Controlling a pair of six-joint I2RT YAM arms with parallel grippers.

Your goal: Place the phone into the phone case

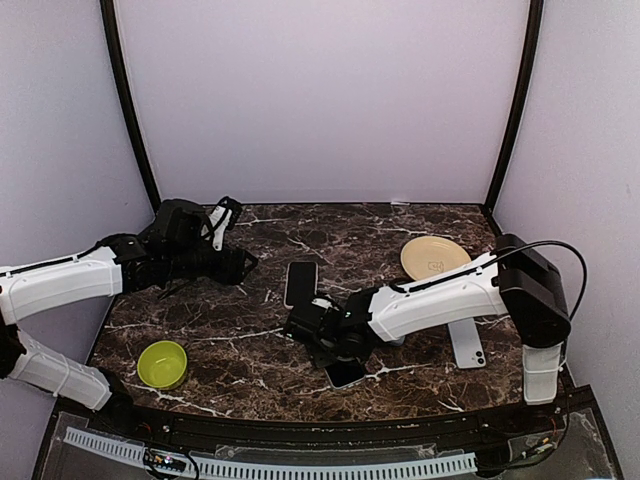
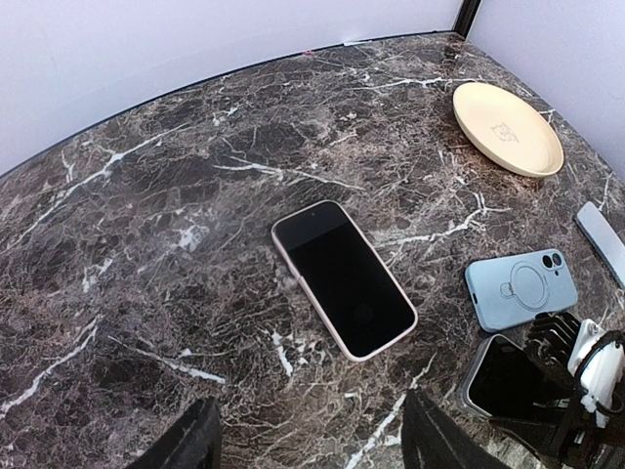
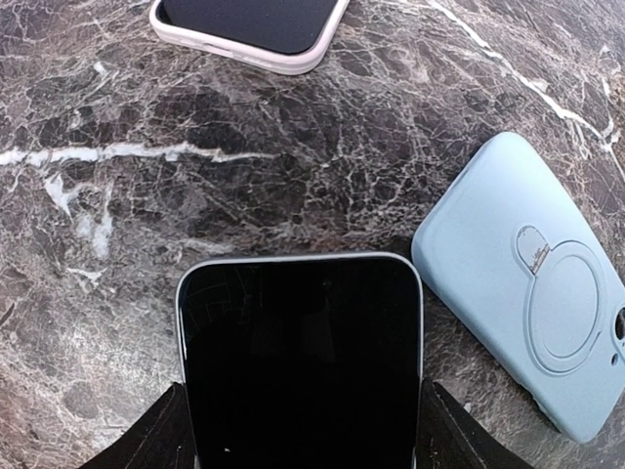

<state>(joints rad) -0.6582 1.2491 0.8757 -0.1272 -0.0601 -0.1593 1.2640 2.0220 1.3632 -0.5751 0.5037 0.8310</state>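
Right hand (image 3: 301, 410) grips the black-screened, pale-rimmed phone (image 3: 303, 342) across its width, one finger on each long side. The phone's free end points away from the wrist, low over the dark marble tabletop (image 3: 195, 195); I cannot tell whether it rests there. The light blue silicone phone case (image 3: 532, 303) lies just beside the phone's leading corner, to the right in the right wrist view, so close that I cannot tell whether they touch. Its long axis runs slanted to the phone's, not parallel. Its back, with the ring stand, faces up, so I judge the cavity faces the tabletop: the case needs turning over and squaring up before the phone goes in. Left hand (image 2: 311, 405) hangs with fingers spread and nothing between them, over a second phone in a pale pink case (image 2: 342, 278), farther from the blue case than the right hand. The right arm is nearer but occupied; I judge it should let go of the phone and take the case.
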